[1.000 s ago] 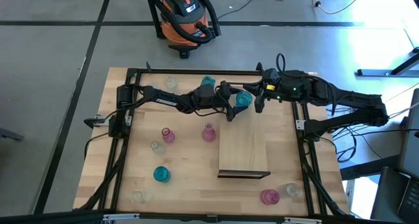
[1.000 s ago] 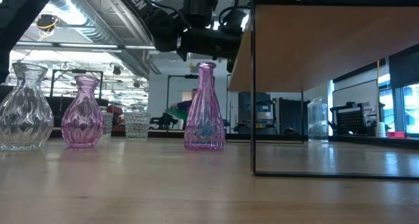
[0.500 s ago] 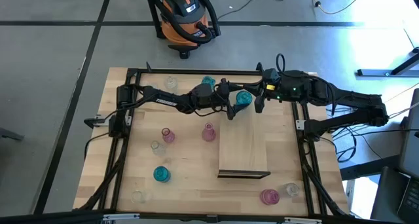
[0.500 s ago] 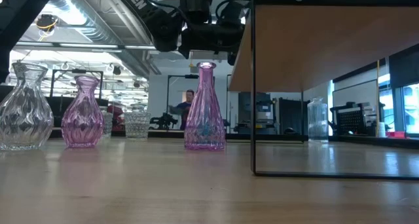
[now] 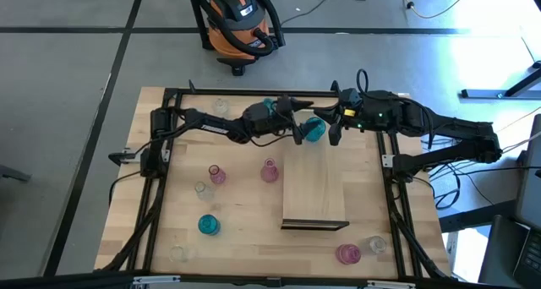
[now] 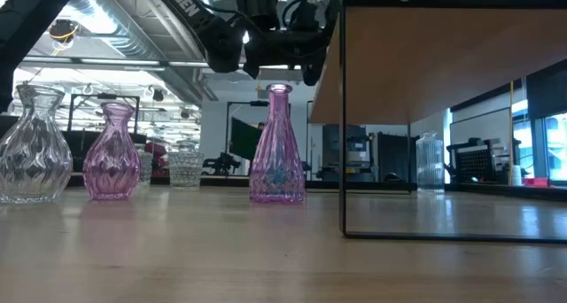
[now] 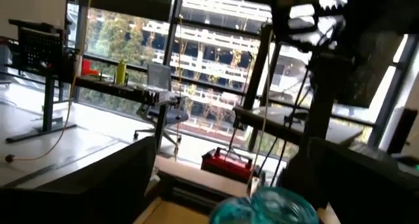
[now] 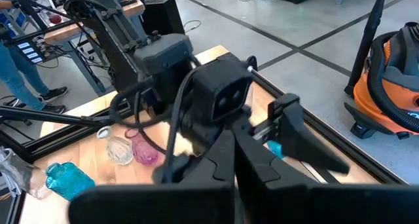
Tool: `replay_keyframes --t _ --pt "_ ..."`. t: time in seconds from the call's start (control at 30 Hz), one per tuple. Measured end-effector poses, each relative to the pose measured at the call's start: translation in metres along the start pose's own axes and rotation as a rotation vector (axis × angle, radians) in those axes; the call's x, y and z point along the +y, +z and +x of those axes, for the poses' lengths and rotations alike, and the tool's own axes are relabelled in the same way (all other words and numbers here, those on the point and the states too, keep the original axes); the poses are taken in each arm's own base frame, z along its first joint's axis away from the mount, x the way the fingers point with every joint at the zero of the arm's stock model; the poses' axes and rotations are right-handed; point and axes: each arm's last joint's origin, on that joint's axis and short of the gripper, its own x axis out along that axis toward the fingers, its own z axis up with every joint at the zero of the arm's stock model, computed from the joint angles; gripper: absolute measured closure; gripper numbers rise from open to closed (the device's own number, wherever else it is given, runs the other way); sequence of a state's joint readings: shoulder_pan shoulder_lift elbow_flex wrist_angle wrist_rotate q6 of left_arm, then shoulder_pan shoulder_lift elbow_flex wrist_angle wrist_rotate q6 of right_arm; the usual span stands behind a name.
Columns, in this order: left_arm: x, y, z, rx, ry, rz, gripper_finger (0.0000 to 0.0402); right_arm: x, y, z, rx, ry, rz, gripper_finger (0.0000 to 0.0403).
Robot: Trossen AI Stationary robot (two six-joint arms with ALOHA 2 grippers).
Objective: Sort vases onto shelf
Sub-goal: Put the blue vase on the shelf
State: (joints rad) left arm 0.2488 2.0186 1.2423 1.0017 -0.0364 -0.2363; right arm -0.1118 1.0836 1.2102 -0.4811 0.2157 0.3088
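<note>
The left gripper (image 5: 303,126) hangs above the far end of the shelf (image 5: 314,188), fingers spread wide, and a teal vase (image 5: 314,128) sits right at the fingertips, its rounded body just beyond them and partly between them; from overhead I cannot tell whether either finger touches the glass. Through the left wrist camera the teal vase (image 7: 268,205) shows low between the two dark fingers (image 7: 85,185), its rim pointing up toward the lens, with open space to each side of it. The right gripper (image 5: 334,124) is on the other side of that same vase, just beside it, fingers clenched together on nothing; the right wrist view shows those fingers (image 8: 255,152) pressed shut with the left arm's wrist block directly ahead of them. A second teal vase (image 5: 269,106) stands behind the left arm, near its wrist and clear of the fingers. Well away from both sets of fingers, on the bare table (image 5: 245,213), a tall pink vase (image 6: 276,145) stands upright just beside the shelf's edge, a rounder pink vase (image 6: 112,152) and a clear vase (image 6: 35,145) stand further out, and a third teal vase (image 5: 207,225) sits toward the near side.
</note>
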Motion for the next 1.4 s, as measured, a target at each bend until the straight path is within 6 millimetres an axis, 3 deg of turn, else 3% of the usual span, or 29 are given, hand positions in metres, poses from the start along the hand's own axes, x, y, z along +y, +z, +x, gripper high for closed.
replay_keyframes --t 0.13,0.43,0.67,0.8,0.93,1.07,1.23,1.4 --pt "0.005 0.011 0.0 -0.069 -0.053 -0.099 0.0009 0.0 0.0 0.0 0.0 0.0 0.0 0.0402" --pt "0.007 0.041 -0.005 -0.088 -0.365 -0.278 0.0009 0.0 0.0 0.0 -0.001 0.001 0.0 0.0402" --pt "0.003 0.065 -0.014 -0.234 -0.508 -0.757 0.0009 0.0 0.001 0.0 -0.005 0.002 0.001 0.0402" --pt "0.009 0.077 -0.02 -0.267 -0.614 -1.028 0.0009 0.003 0.009 0.001 -0.094 0.027 0.026 0.0402" --pt "0.011 0.079 -0.021 -0.177 -0.675 -1.218 0.0009 0.005 0.017 0.002 -0.176 0.056 0.091 0.0402" --pt "-0.001 0.086 -0.025 0.028 -0.827 -1.173 0.0009 0.008 0.024 0.002 -0.225 0.143 0.302 0.0402" --pt "-0.035 0.108 -0.038 0.203 -1.024 -1.064 0.0009 0.012 0.039 -0.004 -0.331 0.292 0.693 0.0402" --pt "-0.052 0.125 -0.048 0.429 -1.103 -0.963 0.0009 0.011 0.04 -0.004 -0.346 0.282 0.727 0.0402"
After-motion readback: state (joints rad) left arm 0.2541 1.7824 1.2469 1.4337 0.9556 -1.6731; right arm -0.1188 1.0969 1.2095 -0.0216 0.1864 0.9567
